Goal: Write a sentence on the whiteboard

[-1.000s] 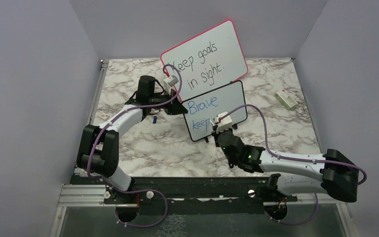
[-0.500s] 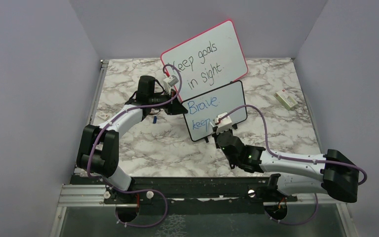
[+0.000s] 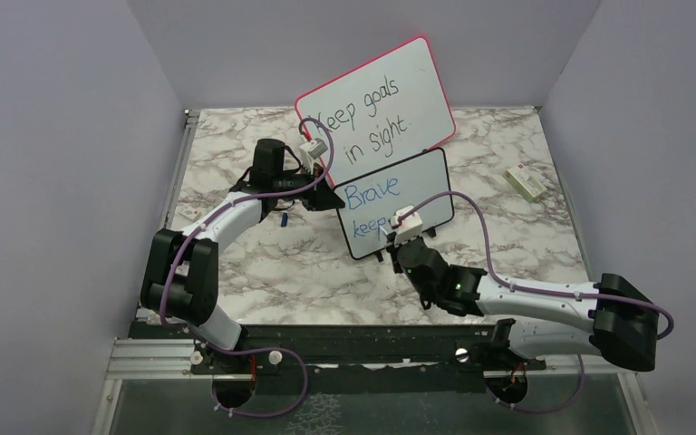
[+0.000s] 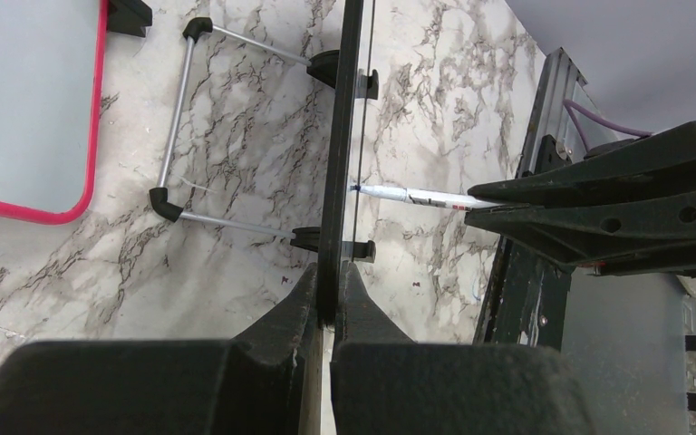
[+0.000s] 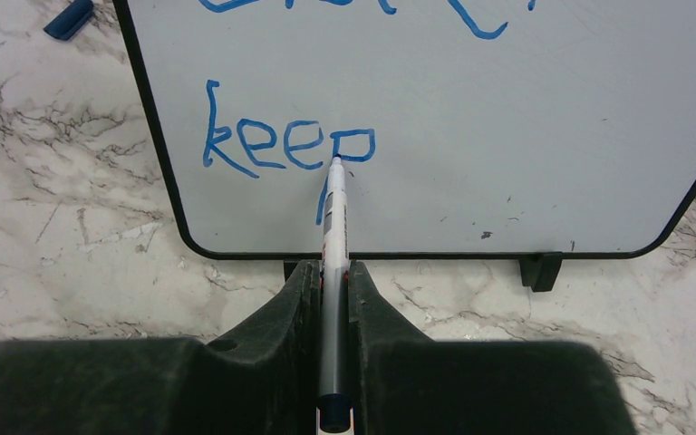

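Observation:
The small black-framed whiteboard (image 3: 417,186) stands upright on the marble table. It carries blue words, "Brave" (image 3: 372,190) above "keep" (image 5: 272,149). My left gripper (image 3: 337,198) is shut on the board's left edge (image 4: 342,136), the jaws pinching the frame (image 4: 330,272). My right gripper (image 5: 331,267) is shut on a white marker (image 5: 334,217). The marker's tip touches the board at the final "p" of "keep". The marker also shows from the side in the left wrist view (image 4: 408,195). In the top view the right gripper (image 3: 405,237) is at the board's lower edge.
A larger pink-framed board (image 3: 376,100) with black writing stands behind on a wire stand (image 4: 177,136). A blue marker cap (image 3: 284,218) lies on the table left of the small board. A small white box (image 3: 526,181) lies at the right. Walls close in three sides.
My right gripper has shifted slightly left with the marker against the board. The left arm and the board have not moved.

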### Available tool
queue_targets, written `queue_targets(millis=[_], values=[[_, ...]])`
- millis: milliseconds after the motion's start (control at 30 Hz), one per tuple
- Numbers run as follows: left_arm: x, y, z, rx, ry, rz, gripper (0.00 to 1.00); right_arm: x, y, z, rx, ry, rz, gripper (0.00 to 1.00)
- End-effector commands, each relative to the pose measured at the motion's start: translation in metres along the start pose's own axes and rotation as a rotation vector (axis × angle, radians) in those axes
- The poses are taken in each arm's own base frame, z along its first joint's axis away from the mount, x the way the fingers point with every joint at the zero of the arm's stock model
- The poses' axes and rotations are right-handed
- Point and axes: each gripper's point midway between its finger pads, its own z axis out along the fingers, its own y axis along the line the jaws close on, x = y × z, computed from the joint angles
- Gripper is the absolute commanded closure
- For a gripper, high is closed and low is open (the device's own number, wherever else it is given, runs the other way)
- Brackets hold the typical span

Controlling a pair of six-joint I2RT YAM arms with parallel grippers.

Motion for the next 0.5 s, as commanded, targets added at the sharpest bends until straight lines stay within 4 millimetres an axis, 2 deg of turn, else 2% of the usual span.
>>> queue_targets(millis=[0, 267, 467], values=[[0.012, 0.006, 0.003, -0.033, 0.036, -0.016, 1.00, -0.005, 0.007, 0.001, -0.033, 0.002, 0.006, 0.99], [0.012, 0.007, 0.003, -0.039, 0.038, -0.018, 1.00, -0.018, -0.018, -0.008, 0.032, -0.039, 0.007, 0.99], [0.013, 0.007, 0.003, -0.042, 0.041, -0.016, 1.00, -0.013, -0.042, -0.008, 0.085, -0.033, 0.015, 0.99]])
